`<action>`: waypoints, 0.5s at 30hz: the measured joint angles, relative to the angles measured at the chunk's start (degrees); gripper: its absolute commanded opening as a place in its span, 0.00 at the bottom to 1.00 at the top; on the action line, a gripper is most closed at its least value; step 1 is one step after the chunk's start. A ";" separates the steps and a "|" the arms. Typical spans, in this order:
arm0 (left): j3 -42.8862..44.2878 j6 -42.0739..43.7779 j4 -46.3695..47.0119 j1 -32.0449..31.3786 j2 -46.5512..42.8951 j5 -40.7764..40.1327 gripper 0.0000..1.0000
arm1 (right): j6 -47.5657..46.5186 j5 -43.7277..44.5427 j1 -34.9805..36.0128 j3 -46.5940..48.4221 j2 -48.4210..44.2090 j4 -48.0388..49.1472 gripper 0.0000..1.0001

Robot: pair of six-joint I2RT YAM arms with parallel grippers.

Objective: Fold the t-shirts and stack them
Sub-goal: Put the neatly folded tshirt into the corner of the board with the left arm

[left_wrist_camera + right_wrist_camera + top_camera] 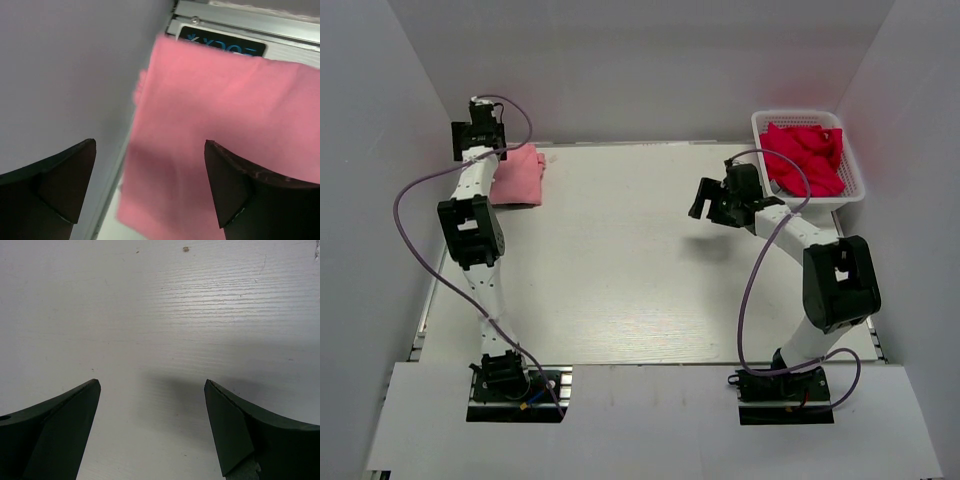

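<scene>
Top external, pink t-shirt partly behind left arm

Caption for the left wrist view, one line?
Open left gripper hovers over a folded salmon-pink cloth t-shirt beside the grey wall.

Folded salmon-pink cloth tee: soft knit, matt, smooth. White tabletop: wood-grain look, fine ridges, matt, few specks. Silver rail at table edge: brushed metal, slight sheen. Right gripper fingers: black, matt, prob plastic. White lattice basket: plastic. Bright red crumpled cloth inside: matt.
</scene>
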 measured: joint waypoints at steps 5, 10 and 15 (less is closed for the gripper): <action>2.89 -3.15 -1.46 1.05 1.79 -1.33 1.00 | -0.04 -0.42 0.00 0.26 0.15 -0.20 0.90; -1.70 -10.12 -6.08 -0.15 -5.51 3.15 1.00 | -0.07 -0.98 0.04 -3.34 -3.65 0.50 0.90; -24.11 -20.68 -3.48 -2.54 -27.06 15.43 1.00 | 0.22 -2.47 0.04 -10.38 -11.37 1.53 0.90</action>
